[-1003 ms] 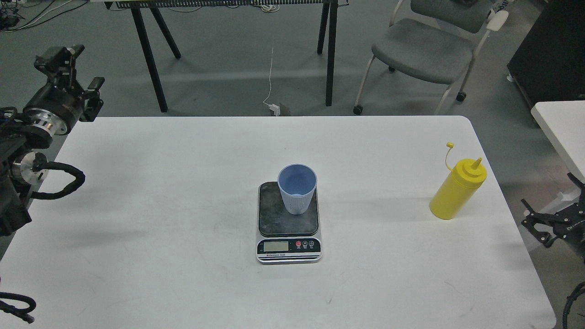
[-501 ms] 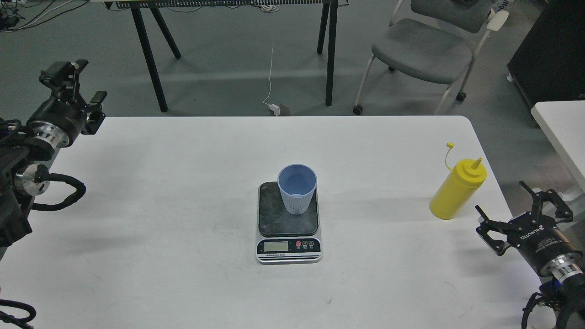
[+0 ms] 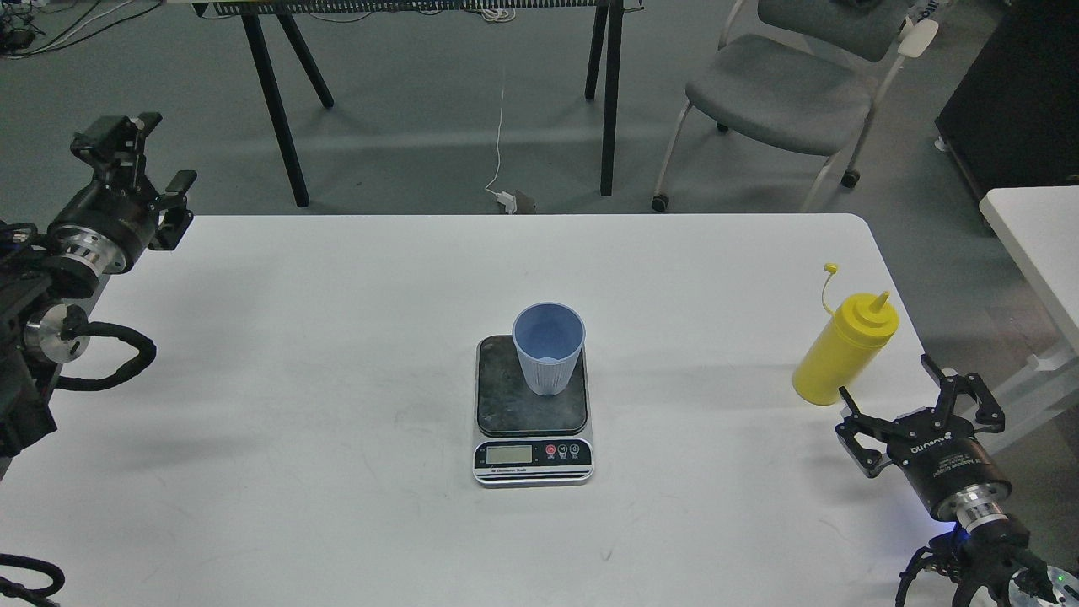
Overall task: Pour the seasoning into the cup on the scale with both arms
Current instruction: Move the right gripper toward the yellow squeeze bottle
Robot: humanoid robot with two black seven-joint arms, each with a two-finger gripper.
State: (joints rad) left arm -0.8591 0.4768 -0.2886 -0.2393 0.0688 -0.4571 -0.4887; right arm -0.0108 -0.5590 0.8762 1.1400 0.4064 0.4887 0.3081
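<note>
The light blue ribbed cup (image 3: 548,348) stands upright on the dark platform of the scale (image 3: 531,413) at the middle of the white table (image 3: 337,354). The yellow seasoning bottle (image 3: 844,347) stands upright near the table's right edge, its tethered cap hanging off the nozzle. My right gripper (image 3: 885,378) is open and empty, just below and right of the bottle, apart from it. My left gripper (image 3: 139,152) is open and empty, raised beyond the table's far left corner.
A grey chair (image 3: 784,93) and black table legs (image 3: 278,110) stand on the floor behind the table. A second white table (image 3: 1037,236) edge shows at the right. Bare tabletop lies between the scale and the bottle.
My right arm has come in from the right edge and moved left and down toward the bottle, gripper open. My left gripper has dropped slightly and then held still.
</note>
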